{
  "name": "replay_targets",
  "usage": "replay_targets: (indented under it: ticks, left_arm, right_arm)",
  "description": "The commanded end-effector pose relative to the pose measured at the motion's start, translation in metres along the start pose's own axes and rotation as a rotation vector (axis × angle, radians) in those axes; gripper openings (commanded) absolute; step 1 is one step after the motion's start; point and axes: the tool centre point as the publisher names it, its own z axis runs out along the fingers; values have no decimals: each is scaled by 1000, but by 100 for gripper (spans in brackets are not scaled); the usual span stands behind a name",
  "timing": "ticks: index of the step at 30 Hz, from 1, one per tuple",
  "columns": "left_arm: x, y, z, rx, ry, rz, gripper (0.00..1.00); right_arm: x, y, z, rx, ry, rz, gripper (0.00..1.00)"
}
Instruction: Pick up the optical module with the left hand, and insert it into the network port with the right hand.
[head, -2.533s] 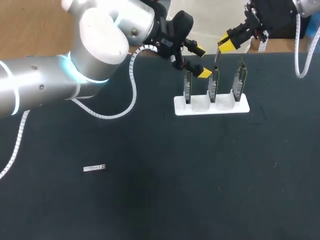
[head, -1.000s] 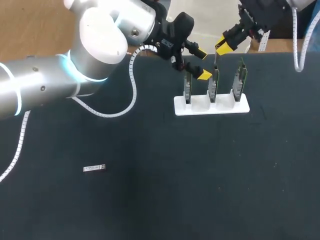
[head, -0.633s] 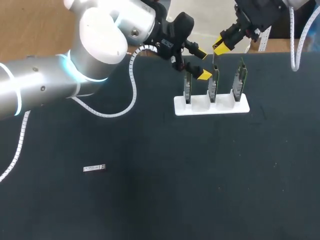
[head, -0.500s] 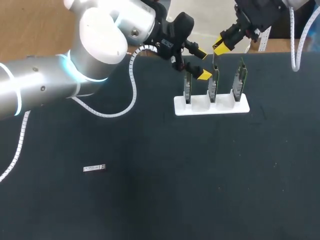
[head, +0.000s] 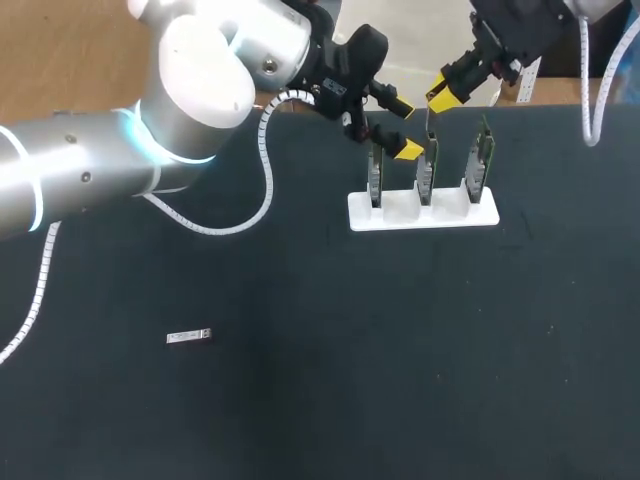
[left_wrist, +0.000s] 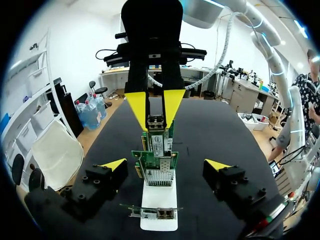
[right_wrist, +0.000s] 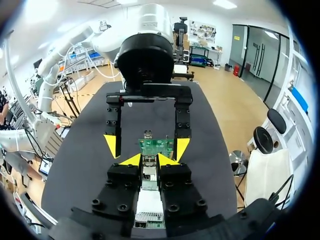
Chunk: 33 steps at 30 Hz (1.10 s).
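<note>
My right gripper (head: 446, 91) hangs over the middle one of three upright green network cards (head: 425, 170) in a white stand (head: 420, 212). It is shut on a slim silver optical module (right_wrist: 149, 173) that points down at the card's top edge (right_wrist: 156, 146). My left gripper (head: 403, 125) is open beside the leftmost card, with nothing between its fingers. In the left wrist view the row of cards (left_wrist: 156, 165) stands between my open yellow tips (left_wrist: 114, 164), with the right gripper (left_wrist: 155, 107) beyond them. A second small silver module (head: 188, 336) lies flat on the table at the near left.
The black table top (head: 400, 350) stretches bare in front of the stand. My left arm's white cable (head: 262, 190) loops down onto the table to the left of the stand.
The right gripper has barely moved, staying with the module over the middle card. The left arm and the stand have not moved.
</note>
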Motion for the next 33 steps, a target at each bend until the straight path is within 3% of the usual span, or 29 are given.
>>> replay_targets:
  ticks: [1, 33]
  left_arm:
    - [0, 1, 0, 1, 1, 1, 100]
    - [0, 1, 0, 1, 1, 1, 100]
  right_arm:
    - [1, 5, -3, 13, -9, -4, 0]
    - [3, 7, -3, -11, -4, -15, 0]
